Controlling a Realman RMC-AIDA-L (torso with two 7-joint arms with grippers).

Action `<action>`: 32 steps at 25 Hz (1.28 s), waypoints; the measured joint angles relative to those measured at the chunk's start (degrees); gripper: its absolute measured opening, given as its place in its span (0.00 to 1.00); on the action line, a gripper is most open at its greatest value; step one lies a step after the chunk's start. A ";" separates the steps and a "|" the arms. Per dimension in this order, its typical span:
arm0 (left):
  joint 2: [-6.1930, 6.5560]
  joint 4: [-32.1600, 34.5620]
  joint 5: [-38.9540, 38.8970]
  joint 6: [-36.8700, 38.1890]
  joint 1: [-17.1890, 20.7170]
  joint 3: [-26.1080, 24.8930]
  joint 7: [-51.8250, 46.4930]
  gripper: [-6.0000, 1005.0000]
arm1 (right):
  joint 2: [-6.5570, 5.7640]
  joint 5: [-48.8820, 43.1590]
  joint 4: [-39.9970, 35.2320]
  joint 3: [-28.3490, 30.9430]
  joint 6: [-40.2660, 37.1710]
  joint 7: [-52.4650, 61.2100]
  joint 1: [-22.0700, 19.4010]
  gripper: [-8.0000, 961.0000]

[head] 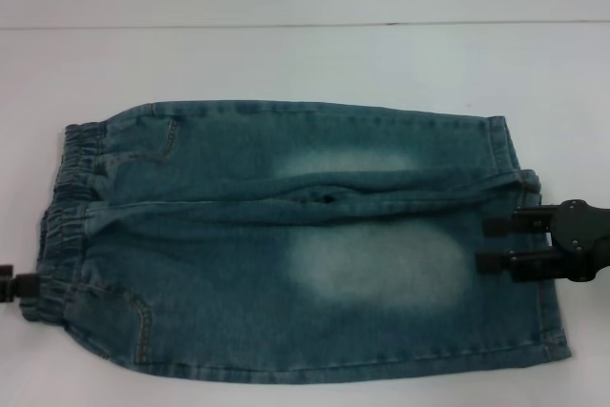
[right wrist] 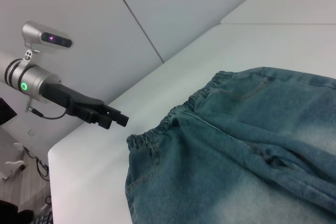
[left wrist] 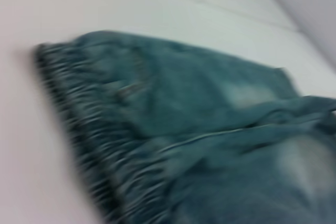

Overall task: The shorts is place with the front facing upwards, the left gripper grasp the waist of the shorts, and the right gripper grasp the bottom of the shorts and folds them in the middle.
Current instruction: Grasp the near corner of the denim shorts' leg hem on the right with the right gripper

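the denim shorts [head: 305, 245] lie flat on the white desk [head: 286, 54] — the left hand [right wrist: 113, 117] hangs just off the waist [head: 62, 212], fingers parted, the right hand [head: 488, 242] open-fingered at the bottom [head: 534, 254], so each should bite cloth squarely before lifting.
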 joint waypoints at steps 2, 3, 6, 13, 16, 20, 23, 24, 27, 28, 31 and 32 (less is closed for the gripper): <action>-0.11 0.31 1.43 -1.20 0.37 -0.14 -0.26 0.71 | 0.12 0.00 0.00 -0.04 0.13 -0.23 0.06 0.83; -0.22 0.36 2.18 -1.40 0.40 -0.14 -0.38 0.71 | 0.15 0.00 0.00 -0.06 0.14 -0.30 0.10 0.83; -0.61 0.47 4.43 -2.56 0.19 -0.02 -0.65 0.70 | 0.22 0.00 0.00 -0.08 0.14 -0.42 0.24 0.83; -1.89 0.49 8.34 -5.23 -0.91 0.50 -1.07 0.70 | 0.28 0.00 0.00 -0.09 -0.02 -0.62 0.36 0.83; -2.49 0.41 10.19 -6.07 -1.60 0.50 -1.12 0.70 | 0.30 0.00 0.29 -0.16 -0.04 -0.80 0.38 0.83; -3.06 0.53 11.01 -5.92 -2.39 0.47 -1.18 0.69 | 0.30 0.00 0.63 -0.16 0.04 -1.12 0.38 0.83; -3.29 0.54 11.47 -5.78 -2.79 0.46 -1.20 0.69 | 0.30 0.00 0.71 -0.17 0.11 -1.14 0.38 0.83; -3.39 0.59 11.58 -5.83 -2.85 0.45 -1.18 0.69 | 0.30 0.00 0.72 -0.17 0.12 -1.15 0.38 0.83; -3.87 0.90 11.63 -6.16 -2.89 0.58 -1.02 0.69 | 0.30 0.00 0.74 -0.16 0.14 -1.20 0.38 0.83; -3.98 0.95 11.63 -6.21 -2.90 0.73 -1.00 0.65 | 0.30 0.00 0.75 -0.16 0.14 -1.22 0.38 0.83; -4.19 0.98 11.65 -6.22 -2.99 1.08 -0.99 0.55 | 0.30 0.00 0.82 -0.17 0.15 -1.22 0.38 0.83; -4.21 1.00 11.65 -6.22 -3.03 1.09 -0.98 0.51 | 0.30 0.00 0.94 -0.16 0.16 -1.24 0.38 0.83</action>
